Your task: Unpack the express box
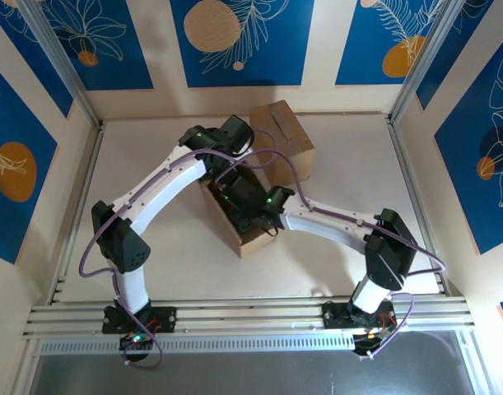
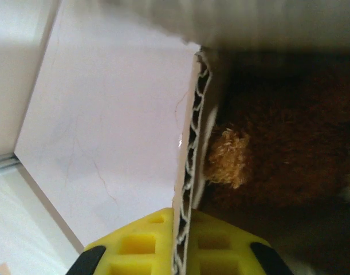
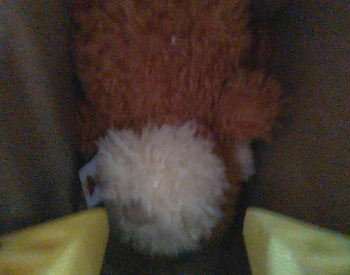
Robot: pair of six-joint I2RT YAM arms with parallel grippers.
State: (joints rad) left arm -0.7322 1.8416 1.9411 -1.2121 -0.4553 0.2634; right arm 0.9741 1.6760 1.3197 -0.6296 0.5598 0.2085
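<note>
Two right fingers (image 3: 48, 243) flank plush toy (image 3: 163, 143) inside express box (image 1: 255, 239)

left arm (image 1: 165, 185) bent inward | left tool (image 2: 180, 247) clamped on box wall (image 2: 192, 143) | right arm (image 1: 333, 224) bent inward | right tool (image 3: 175, 246) spread wide

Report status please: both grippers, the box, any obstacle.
Left gripper shut on corrugated brown cardboard box wall. Right gripper open, straddling furry brown-and-white plush toy inside. No obstacle seen.
</note>
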